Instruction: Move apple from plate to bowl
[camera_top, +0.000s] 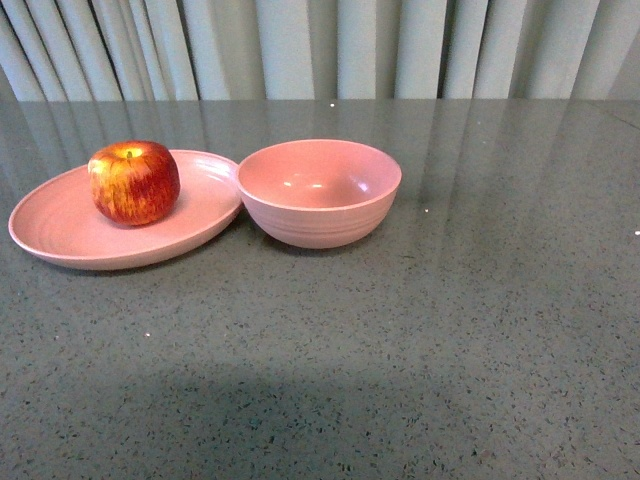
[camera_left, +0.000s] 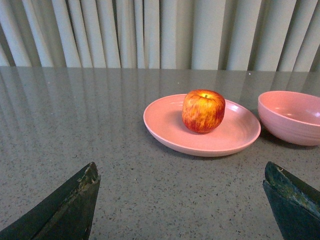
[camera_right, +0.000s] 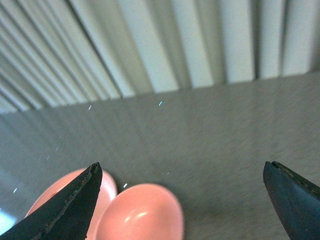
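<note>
Apple (camera_top: 134, 182): on plate (camera_top: 60, 225), just left of bowl (camera_top: 320, 190).
Handling: probably firm, smooth and rounded; grip across its widest middle.
Left gripper (camera_left: 181, 167): jaws wide, empty.
Right gripper (camera_right: 181, 165): jaws wide, empty, facing bowl.

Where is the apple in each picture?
Front view: apple on the plate, left of the bowl.
Left wrist view: apple on the plate, bowl beside it.
Right wrist view: no apple in it.
Shared landmark: the bowl, in all three.
</note>
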